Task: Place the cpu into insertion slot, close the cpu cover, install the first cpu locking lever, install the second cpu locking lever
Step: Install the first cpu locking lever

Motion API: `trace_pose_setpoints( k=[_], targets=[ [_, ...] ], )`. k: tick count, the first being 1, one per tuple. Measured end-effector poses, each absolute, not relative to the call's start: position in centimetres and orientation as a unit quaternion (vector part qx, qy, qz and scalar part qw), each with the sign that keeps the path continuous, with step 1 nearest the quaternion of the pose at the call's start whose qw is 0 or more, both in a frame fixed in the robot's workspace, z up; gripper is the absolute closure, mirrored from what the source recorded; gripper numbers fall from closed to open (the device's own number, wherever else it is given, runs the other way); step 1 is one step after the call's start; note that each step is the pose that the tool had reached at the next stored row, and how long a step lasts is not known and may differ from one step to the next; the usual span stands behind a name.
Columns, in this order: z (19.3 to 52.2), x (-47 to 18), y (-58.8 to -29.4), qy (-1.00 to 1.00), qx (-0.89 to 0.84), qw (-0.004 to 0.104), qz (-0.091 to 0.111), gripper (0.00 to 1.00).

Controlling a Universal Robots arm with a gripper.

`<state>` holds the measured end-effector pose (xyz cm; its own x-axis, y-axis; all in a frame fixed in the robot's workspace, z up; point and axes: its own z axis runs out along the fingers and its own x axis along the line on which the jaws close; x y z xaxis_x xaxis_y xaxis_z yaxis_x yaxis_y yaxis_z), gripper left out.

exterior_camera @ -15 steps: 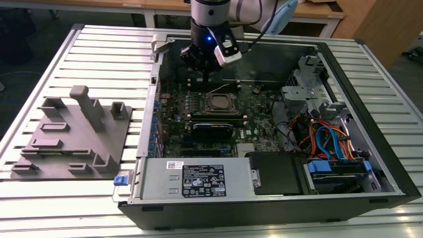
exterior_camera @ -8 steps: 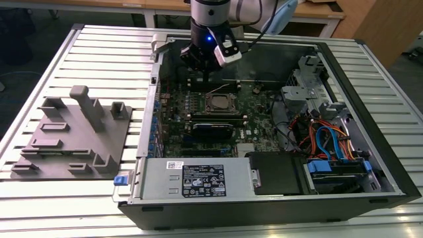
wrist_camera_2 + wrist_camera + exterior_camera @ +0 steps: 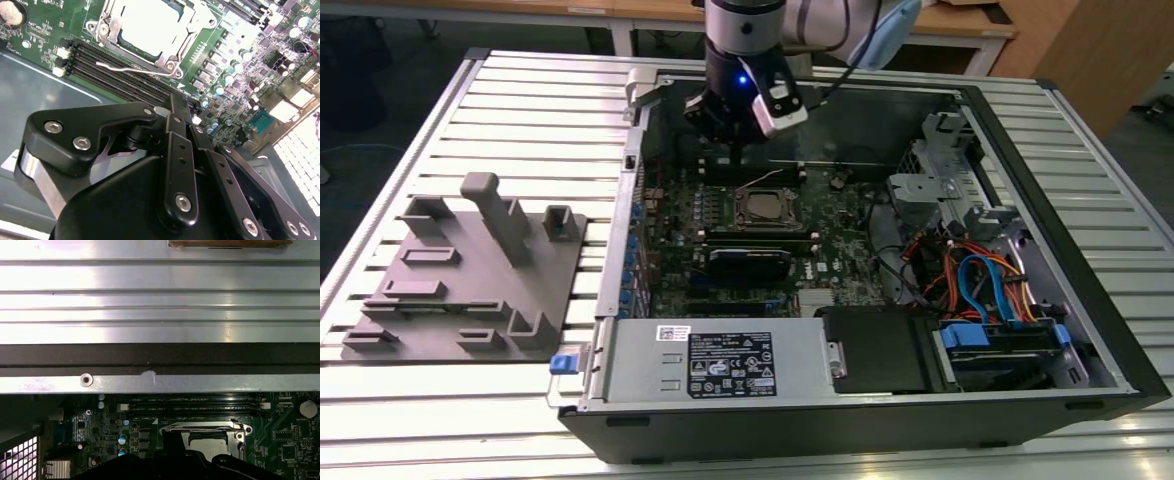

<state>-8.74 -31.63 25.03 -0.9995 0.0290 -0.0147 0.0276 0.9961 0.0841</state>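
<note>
With cpu cover [image 3: 150,30] shut, cpu [image 3: 150,22] seated.

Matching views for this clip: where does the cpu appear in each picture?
Exterior view: cpu mid-motherboard, just below the gripper.
Second wrist view: cpu at top, inside the cpu cover.
First wrist view: cpu near the bottom, partly hidden.
Shared landmark: the long memory slots beside it.

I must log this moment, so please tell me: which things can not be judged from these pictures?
- Second wrist view: the hand's fingertips, hidden behind its own black linkage.
- First wrist view: the near part of the cpu cover and cpu, hidden by the hand's body.
- Exterior view: the locking levers beside the cpu, too small to judge.
</note>
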Motion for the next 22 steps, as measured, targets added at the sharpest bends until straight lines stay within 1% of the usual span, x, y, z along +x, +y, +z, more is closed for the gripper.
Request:
trace_pose_setpoints(
  k=[22],
  targets=[
    [23.1,-6.8,-31.8,0.999,0.019,0.008,0.043,0.89]
  ],
)
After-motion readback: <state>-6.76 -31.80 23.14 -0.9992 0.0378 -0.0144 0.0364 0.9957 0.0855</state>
